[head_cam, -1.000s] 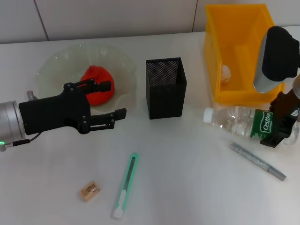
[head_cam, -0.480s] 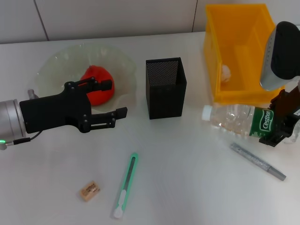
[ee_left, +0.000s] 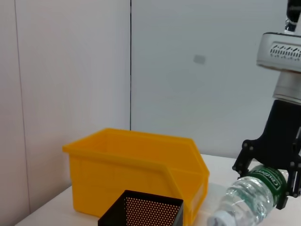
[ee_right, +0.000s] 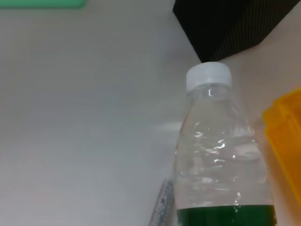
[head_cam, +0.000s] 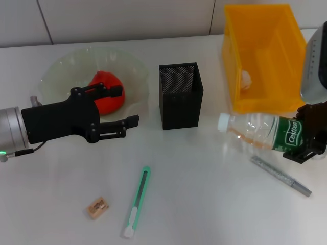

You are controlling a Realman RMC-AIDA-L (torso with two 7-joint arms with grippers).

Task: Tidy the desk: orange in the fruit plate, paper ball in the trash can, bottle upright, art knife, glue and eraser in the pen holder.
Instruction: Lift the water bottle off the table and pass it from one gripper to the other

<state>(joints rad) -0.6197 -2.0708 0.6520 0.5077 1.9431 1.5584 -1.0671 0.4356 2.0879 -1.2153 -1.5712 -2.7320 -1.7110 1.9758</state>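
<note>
**Bottle clamped, cap end tilted**

While the right gripper (head_cam: pixel 306 140) pinches the bottle (head_cam: pixel 258 132) at its green label, the white cap points away from its fingers toward the pen holder (head_cam: pixel 180 96) — the glue stick (head_cam: pixel 281 176) lies just below. Farther off, the left gripper (head_cam: pixel 120 109) hovers open-fingered beside the orange (head_cam: pixel 104 97) in the fruit plate (head_cam: pixel 61 71).
</note>
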